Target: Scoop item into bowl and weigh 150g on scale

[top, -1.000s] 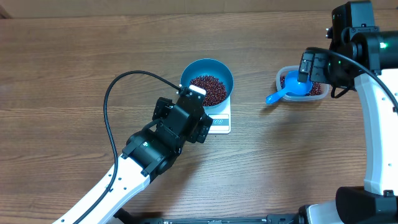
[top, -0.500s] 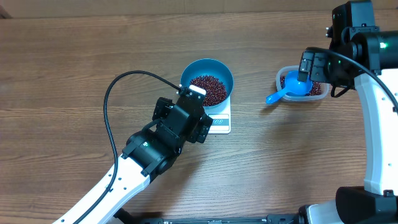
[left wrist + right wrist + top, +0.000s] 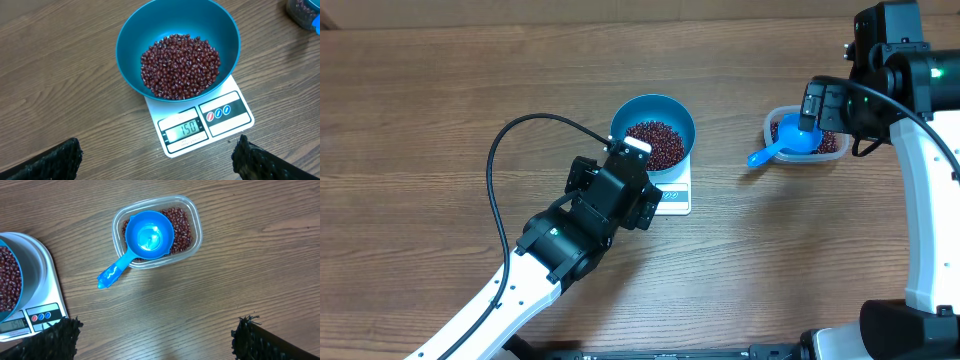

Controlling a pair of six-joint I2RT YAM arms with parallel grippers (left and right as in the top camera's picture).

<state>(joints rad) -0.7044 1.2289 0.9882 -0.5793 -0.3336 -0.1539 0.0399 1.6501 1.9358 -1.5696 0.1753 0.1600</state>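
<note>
The left end effector (image 3: 157, 167) and right end effector (image 3: 160, 345) stood apart, empty. The left, at 7 o'clock of the bowl (image 3: 131, 47) overhead, could bump it off the scale (image 3: 227, 120), spilling beans (image 3: 180, 65).

Wooden table (image 3: 420, 100) bearing scale (image 3: 200, 125), tub (image 3: 194, 230)

Beans (image 3: 180, 65) in bowl (image 3: 134, 31) on scale (image 3: 227, 125); scoop (image 3: 148, 235) in tub (image 3: 195, 230).

place: probably lab | cues: two robot arms (image 3: 560, 240), wood-grain table (image 3: 420, 120)
</note>
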